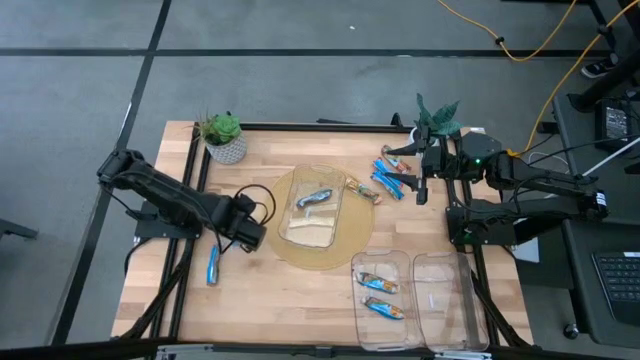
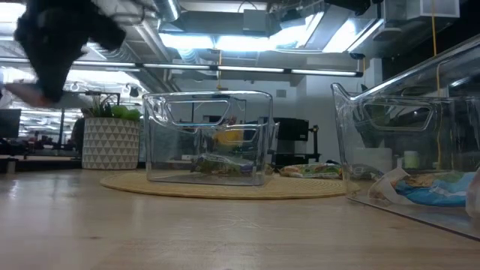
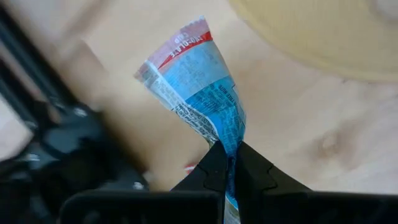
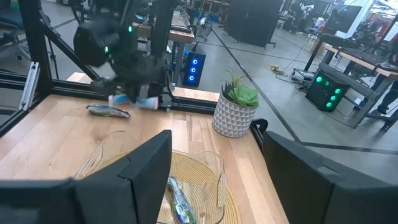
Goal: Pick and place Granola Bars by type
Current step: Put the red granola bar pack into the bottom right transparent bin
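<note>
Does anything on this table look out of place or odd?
Yes. One blue bar lies alone near the table's left edge, far from the bins. The left gripper pinches another blue bar around its middle, so it is twisted.

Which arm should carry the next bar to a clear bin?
Left. The left gripper is already shut on a blue-and-silver foil granola bar, near the round woven mat. The right gripper hangs open and empty over the table's far right side, by the loose bars.
</note>
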`<action>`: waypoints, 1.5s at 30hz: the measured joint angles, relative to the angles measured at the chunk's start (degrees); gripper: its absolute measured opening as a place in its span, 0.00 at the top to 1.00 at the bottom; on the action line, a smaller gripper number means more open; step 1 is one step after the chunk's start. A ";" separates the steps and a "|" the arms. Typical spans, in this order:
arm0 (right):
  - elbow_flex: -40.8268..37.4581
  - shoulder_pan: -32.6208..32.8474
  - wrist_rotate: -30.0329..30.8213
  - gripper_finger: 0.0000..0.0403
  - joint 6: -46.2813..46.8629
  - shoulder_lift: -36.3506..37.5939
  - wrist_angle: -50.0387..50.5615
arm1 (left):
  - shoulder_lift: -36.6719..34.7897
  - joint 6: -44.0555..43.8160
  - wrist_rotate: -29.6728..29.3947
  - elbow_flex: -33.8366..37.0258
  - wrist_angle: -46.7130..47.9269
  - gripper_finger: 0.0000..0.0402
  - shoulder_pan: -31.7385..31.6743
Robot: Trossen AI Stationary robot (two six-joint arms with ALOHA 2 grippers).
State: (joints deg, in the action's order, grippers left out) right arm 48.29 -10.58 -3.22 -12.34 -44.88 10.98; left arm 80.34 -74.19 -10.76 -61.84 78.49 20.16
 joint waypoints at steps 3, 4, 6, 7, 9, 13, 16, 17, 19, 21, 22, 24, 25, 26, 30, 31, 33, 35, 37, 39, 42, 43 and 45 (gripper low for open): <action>0.00 0.02 0.04 0.37 0.02 0.00 0.00 | 0.00 0.00 -5.21 -5.08 5.17 0.99 -0.01; 0.00 0.01 0.04 0.37 0.02 0.00 0.00 | 0.00 0.00 -7.33 -6.74 6.32 0.99 -0.02; 0.00 0.02 0.06 0.37 0.02 0.00 0.00 | -0.02 0.66 -11.94 -9.97 7.51 0.99 -0.07; 0.00 0.01 0.06 0.37 0.02 0.00 0.00 | -0.02 1.68 -14.07 -11.56 7.40 0.99 -0.07; 0.00 0.02 0.08 0.37 0.03 0.00 0.00 | -0.02 4.46 -18.08 -14.87 6.66 0.99 -0.07; 0.00 0.02 0.08 0.37 0.04 0.00 -0.02 | -0.02 10.50 -24.18 -19.99 3.52 0.99 -0.19; 0.00 0.02 0.06 0.37 0.22 0.00 -0.04 | -0.04 16.46 -27.31 -22.90 0.25 0.99 -0.94; 0.00 0.01 0.06 0.37 0.27 -0.02 -0.04 | -0.04 19.09 -28.01 -23.39 -1.83 0.99 -1.44; 0.00 0.00 0.06 0.37 1.68 -0.02 -0.08 | -0.04 25.36 -28.36 -23.78 -7.04 0.99 -2.62; 0.00 0.00 0.04 0.37 3.51 -0.02 -0.30 | -0.04 31.81 -27.74 -23.79 -12.52 0.99 -3.82; 0.00 0.00 0.04 0.37 4.54 -0.02 -0.47 | -0.04 34.59 -27.10 -23.79 -14.97 0.99 -4.42; 0.00 -0.01 -0.47 0.37 4.89 -0.02 -0.55 | 0.04 39.11 -25.93 -23.79 -19.21 0.99 -5.68; 0.00 -0.01 -1.44 0.37 4.88 -0.02 -0.58 | 0.10 41.15 -25.61 -23.79 -21.22 0.99 -6.38; 0.00 -0.01 -2.21 0.37 4.83 -0.08 -0.68 | 0.15 42.89 -25.50 -23.79 -22.85 0.99 -7.09; 0.00 0.02 -4.47 0.37 5.56 -1.01 -2.58 | 0.15 49.44 -22.98 -23.79 -28.92 0.99 -10.10; 0.00 -0.01 -4.73 0.37 6.15 -1.43 -3.79 | 0.15 51.26 -21.76 -23.79 -30.19 0.99 -10.79; 0.01 -0.01 -6.17 0.37 6.72 -2.33 -5.40 | 0.15 54.97 -19.68 -23.79 -33.23 0.99 -11.92; 0.02 0.00 -7.40 0.37 7.58 -3.52 -7.86 | 0.15 57.97 -18.41 -23.79 -36.08 0.99 -12.71; 0.02 0.02 -8.34 0.37 8.46 -4.76 -9.61 | 0.15 59.98 -17.71 -23.79 -38.42 0.99 -13.30; 0.02 0.02 -8.57 0.37 9.65 -6.06 -11.90 | 0.15 61.20 -17.60 -23.79 -39.39 0.99 -13.80; 0.02 -0.01 -9.50 0.37 11.04 -7.95 -15.74 | 0.16 62.60 -16.66 -23.79 -39.81 0.99 -14.45; 0.02 -0.01 -10.23 0.37 11.74 -8.53 -17.16 | 0.16 62.89 -16.31 -23.79 -39.90 0.99 -14.64; 0.02 -0.01 -11.62 0.36 12.93 -9.89 -19.89 | 0.16 62.99 -16.20 -23.79 -39.91 0.99 -14.73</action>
State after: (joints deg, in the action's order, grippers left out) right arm 48.31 -10.59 -14.83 0.59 -54.77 -8.91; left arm 80.49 -11.20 -26.96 -85.62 38.58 5.43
